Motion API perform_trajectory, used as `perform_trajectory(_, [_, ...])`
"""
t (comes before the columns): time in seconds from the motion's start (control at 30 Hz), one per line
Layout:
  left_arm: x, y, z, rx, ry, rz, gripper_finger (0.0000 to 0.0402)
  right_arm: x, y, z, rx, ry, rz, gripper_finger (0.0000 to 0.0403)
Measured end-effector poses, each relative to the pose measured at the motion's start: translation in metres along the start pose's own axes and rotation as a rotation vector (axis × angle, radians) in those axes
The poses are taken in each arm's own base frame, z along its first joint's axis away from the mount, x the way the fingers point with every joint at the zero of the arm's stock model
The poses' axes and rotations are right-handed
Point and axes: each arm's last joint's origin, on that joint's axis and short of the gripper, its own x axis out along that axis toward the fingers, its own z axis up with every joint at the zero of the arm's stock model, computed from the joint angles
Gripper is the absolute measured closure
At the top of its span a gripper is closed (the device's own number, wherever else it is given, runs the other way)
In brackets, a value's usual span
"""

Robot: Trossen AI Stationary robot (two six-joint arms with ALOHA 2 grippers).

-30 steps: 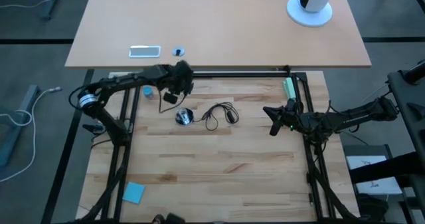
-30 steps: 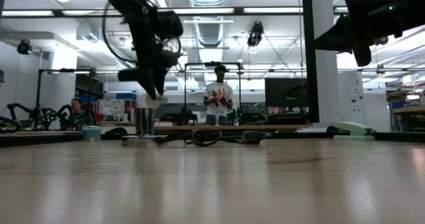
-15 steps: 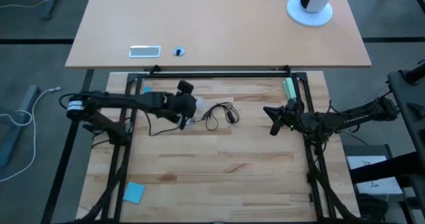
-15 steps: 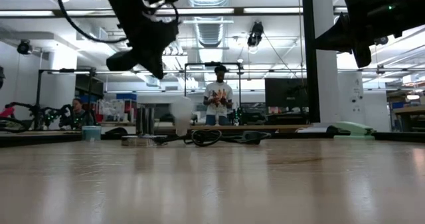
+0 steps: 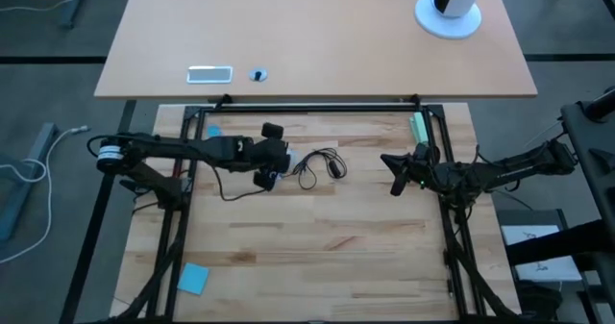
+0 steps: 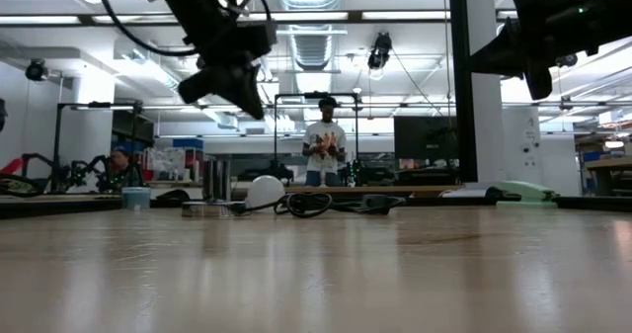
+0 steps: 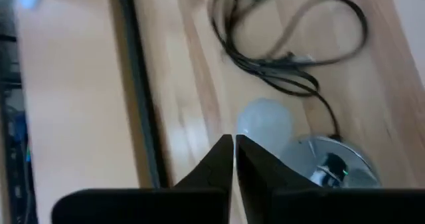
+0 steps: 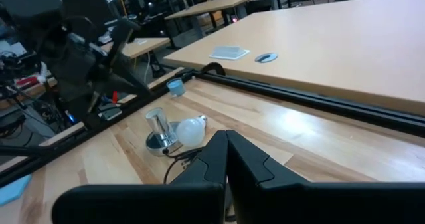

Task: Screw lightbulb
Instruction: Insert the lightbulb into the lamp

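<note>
The white lightbulb (image 6: 264,192) (image 7: 264,121) (image 8: 190,132) lies on its side on the wooden table, right beside the round silver socket (image 7: 325,168) (image 8: 159,127) with its black cord (image 7: 292,51). Whether bulb and socket touch, I cannot tell. My left gripper (image 5: 270,170) (image 6: 243,103) (image 7: 234,144) hangs above the bulb, slanting down, shut and holding nothing. My right gripper (image 5: 392,173) (image 8: 226,139) waits shut at the table's right side, well above the wood.
A small blue cap (image 8: 175,86) (image 5: 212,130) sits at the far left by the black frame rail (image 5: 317,104). A green object (image 5: 418,127) lies at the far right and a blue pad (image 5: 193,278) at the near left. A person (image 6: 324,150) stands in the room behind.
The lightbulb has dropped out of my left gripper: a second ago it was held at the fingertips above the socket, then it was falling, and now it lies on the table beside the socket. My left gripper has moved toward the table's right and near edges and has shut.
</note>
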Motion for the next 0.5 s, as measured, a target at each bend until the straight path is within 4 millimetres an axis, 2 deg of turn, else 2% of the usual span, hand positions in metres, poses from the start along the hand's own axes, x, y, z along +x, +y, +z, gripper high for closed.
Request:
perform_trajectory(0.17, [0.027, 0.003, -0.003, 0.051, 0.067, 0.002, 0.0330, 0.000, 0.000, 0.000, 0.001, 0.001, 0.002, 0.0403])
perform_trajectory(0.37, [0.073, 0.016, -0.033, 0.045, 0.233, -0.046, 0.0265, 0.000, 0.001, 0.000, 0.017, 0.012, 0.025, 0.0403])
perform_trajectory(0.5, [0.089, 0.019, -0.048, 0.043, 0.272, -0.128, 0.0244, 0.000, 0.001, 0.000, 0.018, 0.012, 0.025, 0.0403])
